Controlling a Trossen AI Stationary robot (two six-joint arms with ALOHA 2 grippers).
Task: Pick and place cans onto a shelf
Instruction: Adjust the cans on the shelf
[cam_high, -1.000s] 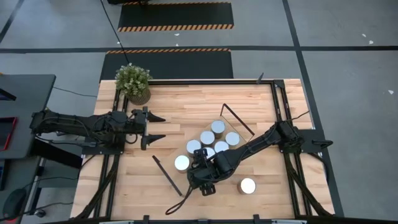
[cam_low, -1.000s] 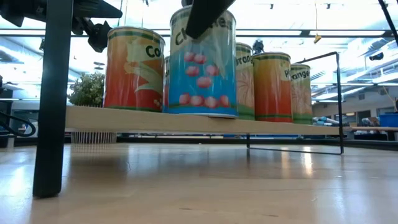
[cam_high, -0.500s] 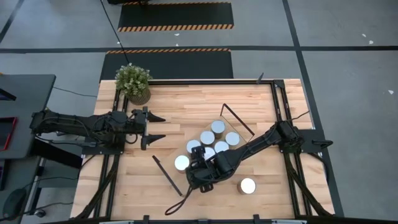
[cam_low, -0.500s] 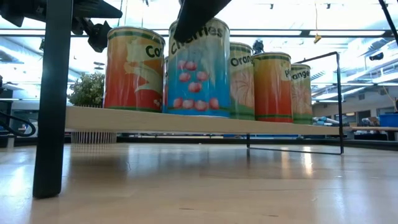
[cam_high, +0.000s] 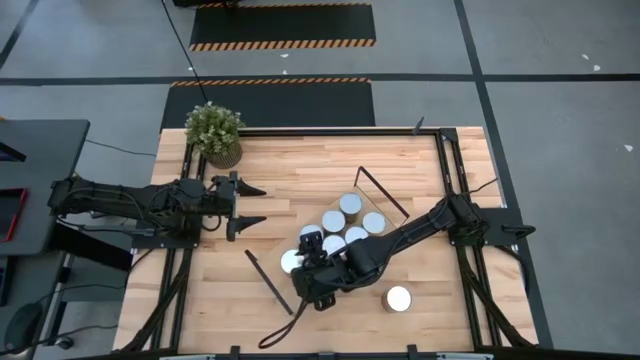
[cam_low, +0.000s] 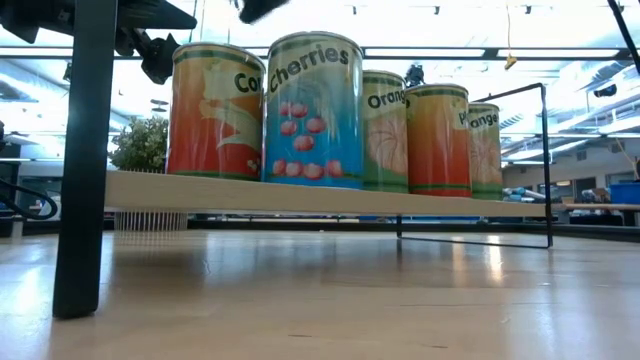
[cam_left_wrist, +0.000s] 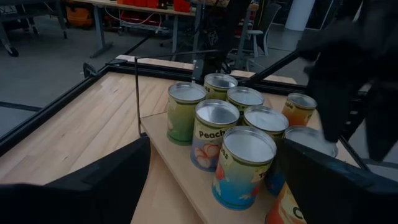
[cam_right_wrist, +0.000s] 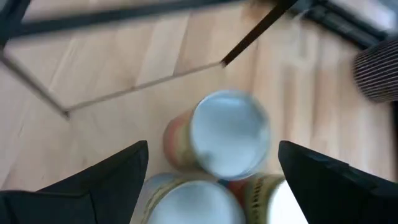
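Several cans stand upright on their bases in a tight cluster (cam_high: 345, 225) on the shelf (cam_low: 300, 195), a light-wood board with black wire end frames (cam_high: 384, 194). The blue cherries can (cam_low: 315, 110) stands nearest the low camera. One more can (cam_high: 398, 298) stands alone on the table toward the near right. My right gripper (cam_high: 306, 262) hangs open above the near-left end of the cluster, tilted downward, with a can top (cam_right_wrist: 230, 134) below and between its fingers, apart from them. My left gripper (cam_high: 260, 205) waits open at the table's left, pointing toward the cans.
A potted plant (cam_high: 214, 132) stands at the far left corner. Black rails (cam_high: 448, 170) run along the table's sides. Bare wood lies between my left gripper and the shelf and along the near edge.
My right gripper has risen off the top of the cherries can and tipped. In the low view its finger has drawn up toward the top edge. The can stays upright on the shelf.
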